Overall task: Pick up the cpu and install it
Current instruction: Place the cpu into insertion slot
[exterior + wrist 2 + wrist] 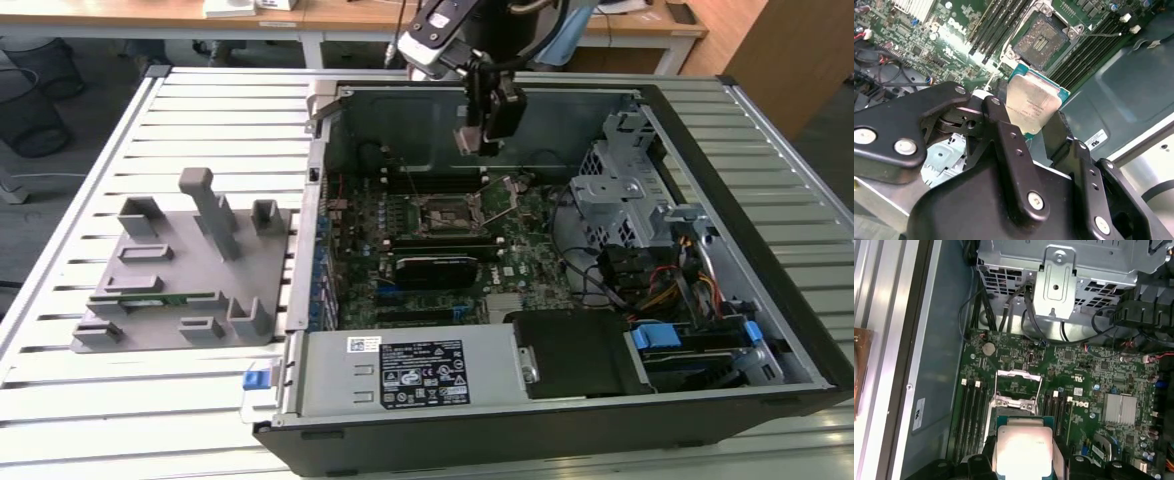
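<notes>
My gripper (483,140) hangs over the far side of the open computer case (747,120), shut on the cpu. The cpu (1033,102) is a flat square chip with a silvery top, clamped by its edges between the two black fingers (1004,125). In the first wrist view the cpu (1024,447) sits just short of the open socket (1016,387) on the green motherboard (1079,375). That socket (1041,42) is bare, with its metal frame lifted. In the exterior view the socket (447,210) lies below and slightly toward the camera from the gripper.
A grey fixture (174,270) on the slatted table at the exterior view's left holds a green memory stick (160,298). Inside the case are a metal drive cage (621,190), cables (667,290), a power supply (400,372) and a black block (434,265).
</notes>
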`<state>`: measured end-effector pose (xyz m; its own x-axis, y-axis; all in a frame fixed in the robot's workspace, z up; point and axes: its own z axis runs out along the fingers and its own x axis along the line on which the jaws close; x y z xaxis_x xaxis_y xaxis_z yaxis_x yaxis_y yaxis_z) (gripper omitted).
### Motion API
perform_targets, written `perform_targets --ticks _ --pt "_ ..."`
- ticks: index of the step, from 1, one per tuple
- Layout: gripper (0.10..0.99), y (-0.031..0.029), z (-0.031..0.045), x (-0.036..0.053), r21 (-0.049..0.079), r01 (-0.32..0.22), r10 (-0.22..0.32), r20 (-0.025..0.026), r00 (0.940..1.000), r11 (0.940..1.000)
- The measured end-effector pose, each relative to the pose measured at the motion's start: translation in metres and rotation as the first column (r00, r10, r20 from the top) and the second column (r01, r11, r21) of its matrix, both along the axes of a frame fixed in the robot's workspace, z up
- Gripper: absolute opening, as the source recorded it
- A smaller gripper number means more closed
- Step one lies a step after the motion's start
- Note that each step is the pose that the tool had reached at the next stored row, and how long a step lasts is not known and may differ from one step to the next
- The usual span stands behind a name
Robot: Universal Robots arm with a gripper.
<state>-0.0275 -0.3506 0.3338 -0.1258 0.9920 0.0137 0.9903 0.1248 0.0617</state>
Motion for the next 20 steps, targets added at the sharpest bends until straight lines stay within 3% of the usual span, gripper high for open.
perform_targets --ticks 5,12,14,20 --pt "0.529 0.0008 -0.0090 -0.0027 0.000 0.018 -0.018 0.0000 0.9998 0.9998" --pt "0.529 0.0012 -0.0212 -0.0038 -0.002 0.095 -0.095 0.0003 0.9955 0.9955" --pt "0.529 0.0015 -0.0238 -0.0050 -0.004 0.097 -0.097 0.0050 0.9953 0.9953" --pt "0.529 0.0022 -0.0335 -0.0094 -0.002 0.064 -0.064 0.0065 0.9980 0.9980"
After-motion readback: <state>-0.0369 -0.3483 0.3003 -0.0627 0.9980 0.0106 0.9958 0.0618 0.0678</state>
